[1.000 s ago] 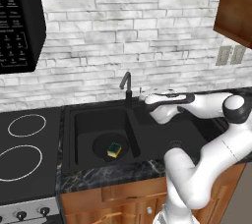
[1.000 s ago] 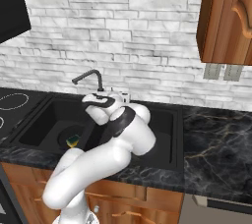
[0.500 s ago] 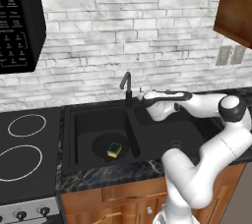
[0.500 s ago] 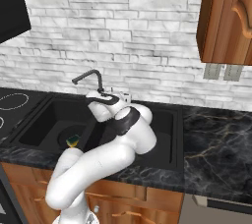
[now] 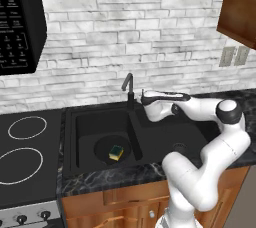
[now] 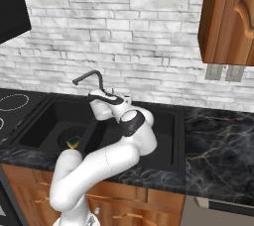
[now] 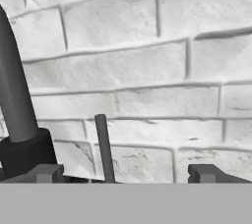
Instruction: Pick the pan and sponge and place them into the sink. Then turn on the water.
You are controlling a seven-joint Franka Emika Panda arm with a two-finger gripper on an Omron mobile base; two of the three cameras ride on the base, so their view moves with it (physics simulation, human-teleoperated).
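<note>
Pincer [image 7: 126, 173] is up at the back of the sink [image 5: 155, 144], jaws spread wide w/ nothing between them but a thin dark lever [image 7: 104, 147] standing upright, nearer the left tip. The faucet [image 5: 128, 88] base sits just beside the pincer; in hand view its thick black neck [image 7: 15, 100] fills the left side, white brick wall [image 7: 147, 61] straight ahead.

Pan [image 5: 111, 148] lies flat in the left basin, well below and to the left of the pincer, w/ the sponge [image 5: 116, 152] resting on it, green layer partly showing. Both well apart from the pincer.

Left base view: pincer end of the arm [image 5: 145, 98] reaches in right next to the faucet, over the divider between basins; right basin drain [image 5: 179, 147] visible, stove burners [image 5: 25, 127] at left. Right base view: the arm covers much of the sink; sponge [image 6: 73, 142] peeks out beside the arm's lower link, pan [image 6: 67, 137] mostly visible above it; faucet spout [image 6: 87, 76] seen curving left; marble tabletop [image 6: 218, 141] at right. Hand view gives the lever and the jaw gap, which base views don't resolve. Can't see any water stream.
</note>
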